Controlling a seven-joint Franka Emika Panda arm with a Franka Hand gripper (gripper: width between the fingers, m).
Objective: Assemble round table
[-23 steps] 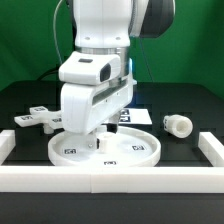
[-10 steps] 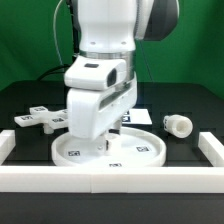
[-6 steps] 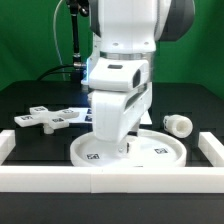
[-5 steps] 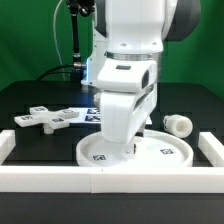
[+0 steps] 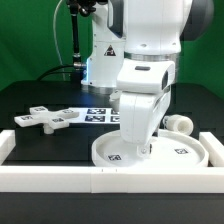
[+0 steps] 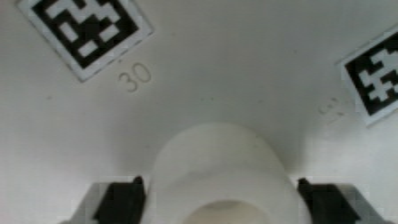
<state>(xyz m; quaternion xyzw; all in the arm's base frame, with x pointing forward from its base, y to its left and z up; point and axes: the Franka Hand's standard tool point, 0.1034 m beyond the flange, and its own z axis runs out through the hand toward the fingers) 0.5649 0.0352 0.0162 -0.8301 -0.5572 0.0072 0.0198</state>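
Note:
The large round disc (image 5: 180,152) lies flat on the black table near the front rim, at the exterior view's right. My gripper (image 5: 140,149) points straight down over its middle, shut on the disc's raised central hub (image 6: 217,165). In the wrist view the dark fingers (image 6: 121,200) stand on either side of that hub, and the disc's tagged surface (image 6: 214,90) fills the picture. The short cylindrical leg (image 5: 181,123) lies on its side just behind the disc. The flat cross-shaped foot piece (image 5: 40,119) lies at the exterior view's left.
A white straight-walled rim (image 5: 60,178) runs along the front, with stubs at the left (image 5: 5,143) and right (image 5: 214,146). The marker board (image 5: 97,113) lies behind the disc. The arm's body hides the disc's middle in the exterior view.
My gripper has moved toward the exterior view's right, and the round disc has slid with it, from left of centre to close beside the leg and the right rim.

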